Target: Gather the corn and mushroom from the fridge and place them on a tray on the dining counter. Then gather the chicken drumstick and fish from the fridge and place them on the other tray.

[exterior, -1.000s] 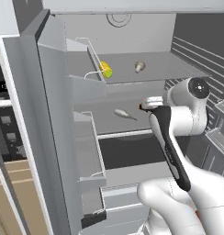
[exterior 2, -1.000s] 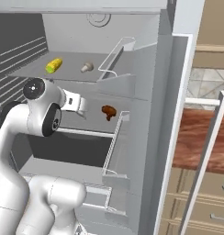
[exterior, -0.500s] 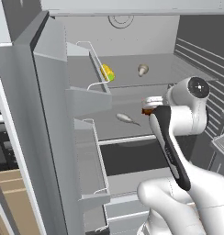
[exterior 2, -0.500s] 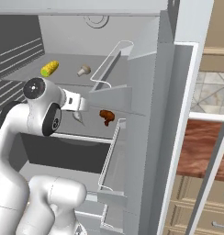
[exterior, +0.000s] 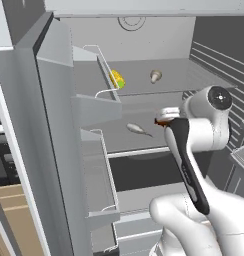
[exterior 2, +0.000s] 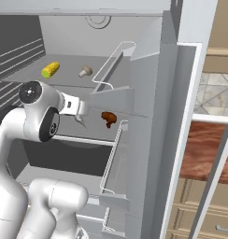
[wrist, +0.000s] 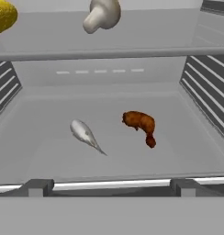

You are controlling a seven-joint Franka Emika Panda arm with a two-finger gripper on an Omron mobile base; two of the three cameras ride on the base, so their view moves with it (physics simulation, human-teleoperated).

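With its jaws wide and empty, the gripper (exterior 2: 81, 119) faced the lower shelf, the corn (wrist: 3, 16) and mushroom (wrist: 102, 14) above it, so a straight reach risked grabbing the fish (wrist: 86, 134) or chicken drumstick (wrist: 140, 125) instead.

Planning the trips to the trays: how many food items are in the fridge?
4. Corn and mushroom lie on the upper shelf; fish and chicken drumstick lie apart on the shelf below. Lower compartments are partly hidden, so more may exist.
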